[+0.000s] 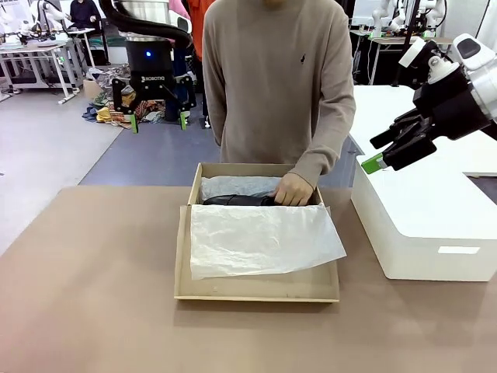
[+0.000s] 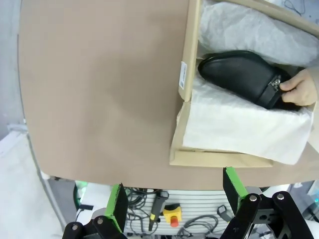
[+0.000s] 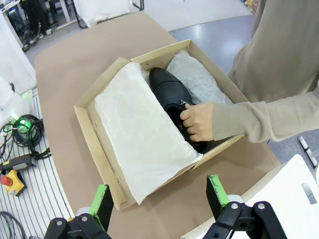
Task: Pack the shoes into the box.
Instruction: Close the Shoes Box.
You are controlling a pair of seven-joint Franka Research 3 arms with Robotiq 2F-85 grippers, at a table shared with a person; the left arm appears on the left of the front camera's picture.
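A black shoe [image 1: 237, 200] [image 2: 239, 77] [image 3: 172, 92] is lying on its side in the box [image 1: 256, 168] [image 2: 187, 59] [image 3: 159, 51], on crinkled white tissue paper and against the edge where the lid joins. The person's hand [image 1: 293, 189] [image 2: 301, 89] [image 3: 197, 119] is resting on the shoe's heel end, with the fingers curling over it near the small metal buckle. Whether a second shoe is lying beneath or behind it cannot be told.

The box is sitting at the far middle of the desk [image 1: 93, 295] [image 2: 99, 89] [image 3: 65, 64]. Its lid [image 1: 256, 291] [image 2: 219, 158] [image 3: 92, 144] is lying open and flat toward the robot. A loose sheet of white tissue [image 1: 260, 241] [image 2: 234, 124] [image 3: 139, 134] is covering most of the lid and spilling over its right edge. The person is standing at the far side in a beige sweater, leaning one sleeve into the box.

A large white block [image 1: 419, 225] [image 3: 279, 199] is standing just to the right of the box, apart from it.

The left tool [image 1: 159, 123] [image 2: 174, 191] is hanging high on the left, its jaws spread wide and gripping nothing, well apart from the box. The right tool [image 1: 378, 151] [image 3: 158, 194] is hovering above the white block, angled down toward the box, its jaws also standing wide and carrying nothing.
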